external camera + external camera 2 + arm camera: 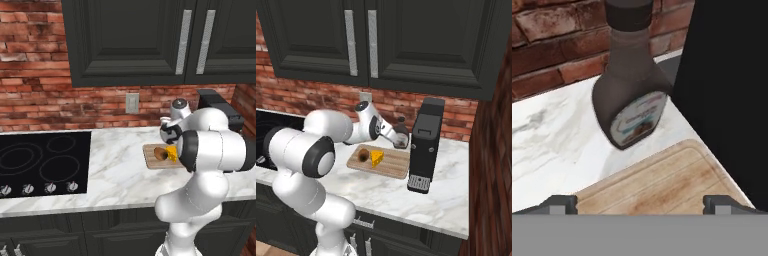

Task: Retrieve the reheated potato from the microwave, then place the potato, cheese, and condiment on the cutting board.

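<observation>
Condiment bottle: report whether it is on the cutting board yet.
Not yet. The condiment bottle stands on the marble counter just beyond the cutting board.

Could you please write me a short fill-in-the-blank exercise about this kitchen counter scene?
1. The potato and the cheese both lie on the ____.
2. The condiment stands on the marble counter, not yet on the ____.
3. The tool, facing the condiment, has its jaws ____.

Missing words: cutting board; cutting board; open

The bottle [630,80] is dark brown with a pale label. The cheese [377,158] is yellow; the board [393,162] is light wood. The surface [120,175] is white, grey-veined marble.
</observation>
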Available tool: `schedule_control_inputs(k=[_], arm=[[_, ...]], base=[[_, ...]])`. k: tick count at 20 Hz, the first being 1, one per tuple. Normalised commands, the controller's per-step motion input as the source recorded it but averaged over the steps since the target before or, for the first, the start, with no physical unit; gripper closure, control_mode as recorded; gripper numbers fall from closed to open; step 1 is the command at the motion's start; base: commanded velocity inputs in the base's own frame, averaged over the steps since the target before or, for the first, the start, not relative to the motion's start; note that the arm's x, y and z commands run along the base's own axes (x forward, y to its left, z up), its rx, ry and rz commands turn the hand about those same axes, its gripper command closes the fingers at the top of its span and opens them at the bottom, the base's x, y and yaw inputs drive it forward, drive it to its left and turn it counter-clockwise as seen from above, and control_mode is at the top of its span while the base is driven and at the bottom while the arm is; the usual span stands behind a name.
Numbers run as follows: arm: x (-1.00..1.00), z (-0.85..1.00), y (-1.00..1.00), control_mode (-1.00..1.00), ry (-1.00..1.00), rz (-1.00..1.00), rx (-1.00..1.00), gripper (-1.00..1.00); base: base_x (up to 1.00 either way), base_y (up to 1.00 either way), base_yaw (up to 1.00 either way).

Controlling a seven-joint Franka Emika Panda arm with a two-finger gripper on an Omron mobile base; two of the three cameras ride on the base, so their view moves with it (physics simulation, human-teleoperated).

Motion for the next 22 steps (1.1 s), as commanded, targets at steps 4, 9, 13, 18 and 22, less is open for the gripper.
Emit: schedule_control_inputs(k=[4,9,13,18,22], arm=[[0.32,0.04,0.1,-1.0,0.01,-0.09,-0.02,-1.0],[0.24,0.06,0.01,-1.0,0.0,-0.14,-0.03,-1.0],[0.22,0.05,-0.01,-1.0,0.0,-0.17,-0.05,-1.0],[0.18,0.0,0.0,-1.0,0.0,-0.14,-0.02,-1.0],[-0.03,0.03,-0.01,-1.0,-0.04,-0.08,-0.01,-1.0]], base=[[0.0,0.0,0.0],[0.0,0.0,0.0],[0.0,0.0,0.0],[0.0,0.0,0.0],[0.0,0.0,0.0]])
